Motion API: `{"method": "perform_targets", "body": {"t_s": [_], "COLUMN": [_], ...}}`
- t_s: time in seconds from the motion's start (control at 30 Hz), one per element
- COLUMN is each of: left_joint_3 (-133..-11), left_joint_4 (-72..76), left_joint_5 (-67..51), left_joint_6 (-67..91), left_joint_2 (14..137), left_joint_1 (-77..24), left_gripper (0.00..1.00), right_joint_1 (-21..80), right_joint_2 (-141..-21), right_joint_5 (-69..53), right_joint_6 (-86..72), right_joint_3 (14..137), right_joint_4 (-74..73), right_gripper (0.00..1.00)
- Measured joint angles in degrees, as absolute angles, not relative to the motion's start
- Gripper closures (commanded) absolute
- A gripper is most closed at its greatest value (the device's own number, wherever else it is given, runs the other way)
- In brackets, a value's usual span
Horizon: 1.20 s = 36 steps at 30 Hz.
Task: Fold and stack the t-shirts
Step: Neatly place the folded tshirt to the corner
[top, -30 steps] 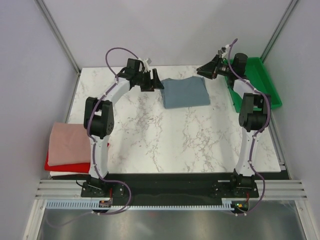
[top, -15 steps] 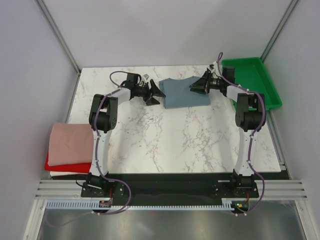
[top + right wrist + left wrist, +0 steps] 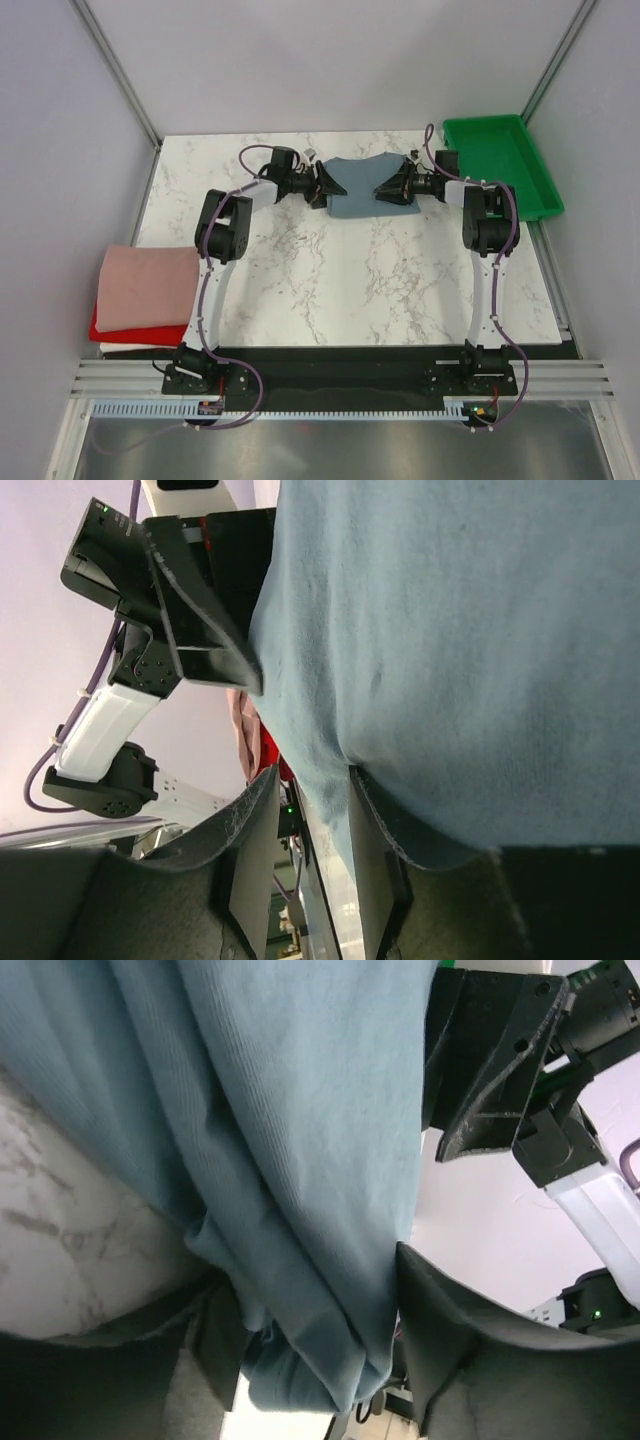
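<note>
Folded pale pink cotton t-shirt (image 3: pixel 145 285) lies at the near-left edge of the marble surface (image 3: pixel 330 280). Near the far edge, left claw (image 3: pixel 322 188) straddles the slate blue-grey t-shirt (image 3: pixel 358 192) wide, right claw (image 3: pixel 385 190) narrower, grip unclear. Best pinch all layers evenly before lifting.

A slate blue-grey t-shirt (image 3: pixel 300 1110) takes up most of the view. Its left edge is bunched into a thick fold between the left gripper (image 3: pixel 320 1350)'s dark fingers (image 3: pixel 460 1360), and the cloth touches both. The marble table (image 3: pixel 60 1220) shows beneath. Further right, the black right gripper (image 3: pixel 485 1070) faces it.
</note>
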<state>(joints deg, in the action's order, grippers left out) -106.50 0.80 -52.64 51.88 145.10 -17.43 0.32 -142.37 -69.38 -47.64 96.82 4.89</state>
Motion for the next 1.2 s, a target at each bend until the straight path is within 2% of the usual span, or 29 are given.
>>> {"method": "perform_targets", "body": {"t_s": [0.07,0.2,0.27,0.5,0.77,1.0,1.1,1.2], "left_joint_3": [-107.2,-107.4,-107.4,-101.8,-87.4,-71.8,-67.5,-64.3], "left_joint_4": [1.2,1.3,1.3,-5.6,-29.1,-42.0,-46.5,-50.9], "left_joint_5": [-52.4,-51.4,-51.3,-51.7,-52.6,-43.7,-38.5,-33.3], "left_joint_6": [52.6,53.1,53.0,45.9,27.0,14.0,8.3,1.3], "left_joint_2": [145.9,147.0,147.1,141.4,121.4,102.0,94.4,86.6], "left_joint_1": [-17.8,-18.2,-18.3,-18.3,-13.8,-9.2,-9.5,-9.7], "left_gripper": [0.5,0.93,0.97,0.98,0.98,0.98,0.98,0.98], "right_joint_1": [0.6,1.0,1.0,0.5,-7.4,-13.2,-14.8,-15.9], "right_joint_2": [-142.4,-142.3,-141.9,-132.0,-113.1,-110.5,-108.8,-104.7], "right_joint_5": [-69.4,-69.4,-69.4,-69.6,-71.3,-71.3,-69.6,-64.7], "right_joint_6": [-47.4,-46.8,-46.4,-44.9,-43.8,-42.5,-36.8,-24.3], "right_joint_3": [96.8,96.8,96.7,95.3,94.5,93.4,92.9,93.6], "right_joint_4": [4.9,4.9,4.6,2.3,3.6,2.9,-3.6,-16.6], "right_gripper": [0.59,0.6,0.6,0.6,0.6,0.6,0.58,0.5]}}
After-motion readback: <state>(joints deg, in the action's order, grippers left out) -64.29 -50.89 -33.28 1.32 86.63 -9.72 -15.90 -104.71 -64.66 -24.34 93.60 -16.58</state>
